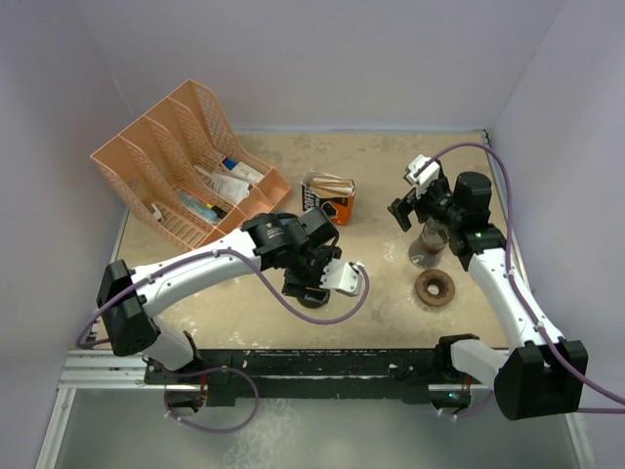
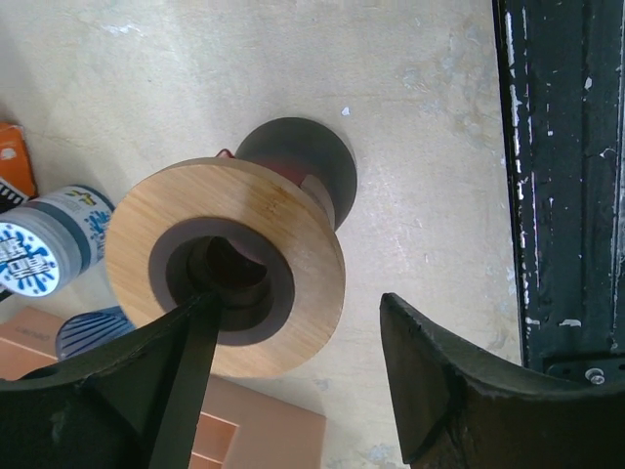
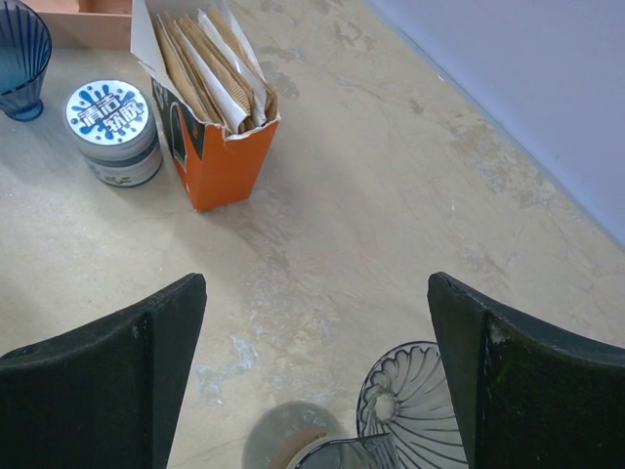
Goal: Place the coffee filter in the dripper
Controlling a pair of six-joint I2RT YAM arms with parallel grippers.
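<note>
An orange box [image 1: 329,196] holds several brown and white paper coffee filters [image 3: 217,70], standing upright in it. The ribbed glass dripper [image 1: 430,242] stands right of the box; in the right wrist view it [image 3: 413,408] shows at the bottom edge. My right gripper [image 1: 402,213] hovers open and empty between the box and the dripper, its jaws [image 3: 317,283] wide apart above bare table. My left gripper [image 1: 314,283] is open over a bamboo ring [image 2: 225,264]. One fingertip [image 2: 200,322] overlaps the ring's dark hole; the other stands clear of its rim.
A pink desk organiser [image 1: 186,161] with small items stands at the back left. A tin with a blue-and-white lid [image 3: 112,132] and a blue glass [image 3: 20,49] sit left of the filter box. A dark brown ring [image 1: 435,288] lies near the dripper. The black rail [image 2: 566,186] marks the table's near edge.
</note>
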